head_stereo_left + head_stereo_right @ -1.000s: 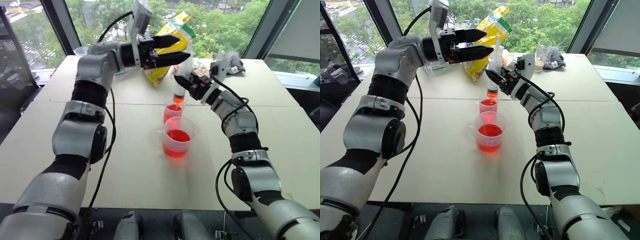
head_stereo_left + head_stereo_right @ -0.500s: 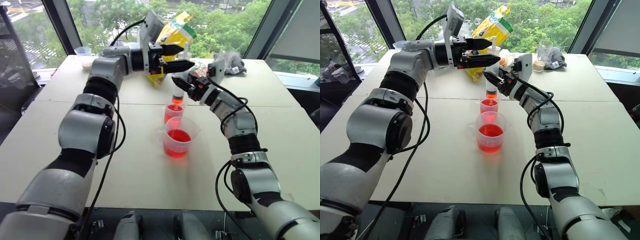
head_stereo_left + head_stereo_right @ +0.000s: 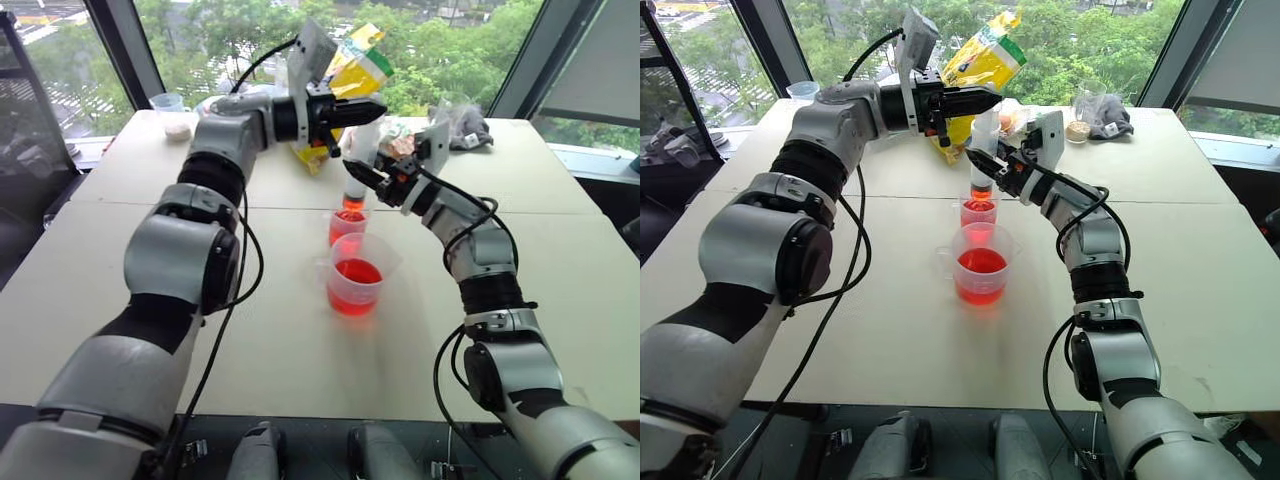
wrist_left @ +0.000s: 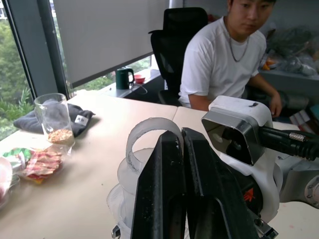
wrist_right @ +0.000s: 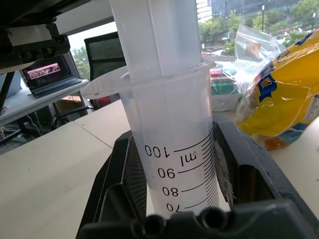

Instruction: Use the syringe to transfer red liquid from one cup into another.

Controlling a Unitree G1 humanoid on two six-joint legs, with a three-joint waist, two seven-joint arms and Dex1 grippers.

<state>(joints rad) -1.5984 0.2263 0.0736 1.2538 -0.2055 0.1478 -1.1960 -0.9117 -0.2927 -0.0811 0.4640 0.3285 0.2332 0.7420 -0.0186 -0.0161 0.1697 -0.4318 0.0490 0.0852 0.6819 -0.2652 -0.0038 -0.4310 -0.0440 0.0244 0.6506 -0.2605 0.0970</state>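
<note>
While the large clear plastic syringe [image 3: 984,150] is clamped upright by the right gripper [image 3: 990,165] over the narrower red-tinted cup [image 3: 978,212], its white plunger is just below the closed left gripper [image 3: 985,98], so emptying seems left.

Both arms are crowding the space above the narrow cup [image 3: 345,226]; the yellow bag [image 3: 345,75] is blocking behind, near tabletop [image 3: 250,340] lying open.

I'm looking into an office: pale work tables [image 3: 120,300] pushed against tall windows [image 3: 440,40] over treetops, a black swivel chair [image 4: 182,35], a roller blind [image 4: 109,35], a laptop [image 5: 47,74] on a desk, and a seated person [image 4: 234,55] watching.
</note>
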